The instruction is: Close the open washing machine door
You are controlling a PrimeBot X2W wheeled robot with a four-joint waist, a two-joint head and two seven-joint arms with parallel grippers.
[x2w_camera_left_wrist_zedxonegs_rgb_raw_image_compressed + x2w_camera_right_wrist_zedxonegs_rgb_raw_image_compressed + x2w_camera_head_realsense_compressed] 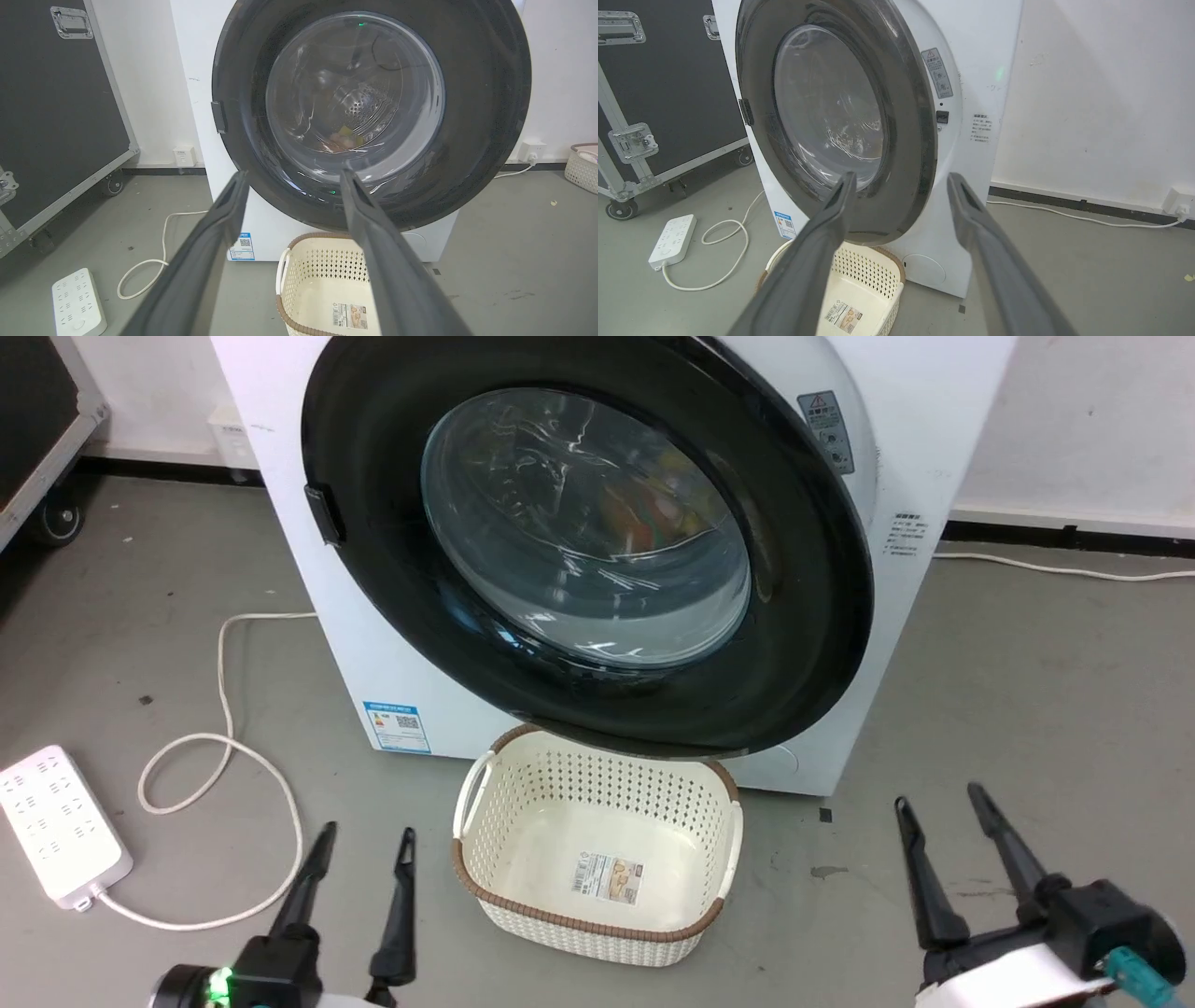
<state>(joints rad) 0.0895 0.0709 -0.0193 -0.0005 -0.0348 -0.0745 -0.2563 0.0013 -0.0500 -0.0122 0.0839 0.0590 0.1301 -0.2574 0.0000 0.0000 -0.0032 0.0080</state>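
Pincers both open and empty: left pincer (368,829) at the lower left of the head view, right pincer (938,795) at the lower right. Fingers are spread and touch nothing.

The washing machine door (588,541) fills the upper middle of the frame. We read it as ajar, not latched. In the right wrist view its right edge stands off the white front (971,60), leaving the warning sticker (937,72) and latch socket (941,116) uncovered. The hinge looks to be on the left side.

Step in hand, as we judge it: approach. No contact with the door yet, so closing hasn't started.

Next move, our call:
- Bring the right pincer up to the black rim on the free right side, since it's the nearer one.
- Push flat toward the machine and follow the arc until the latch seats.
- Press on the rim, not the glass bowl.

A cream basket (597,775) sits on the floor (1027,691) just below the door's lower rim. It looks clear of the swing, but we can't confirm the gap from these views, so we'd keep the arm above it.

A power strip (61,826) and its cable (224,747) lie at the far left, well apart from the work.
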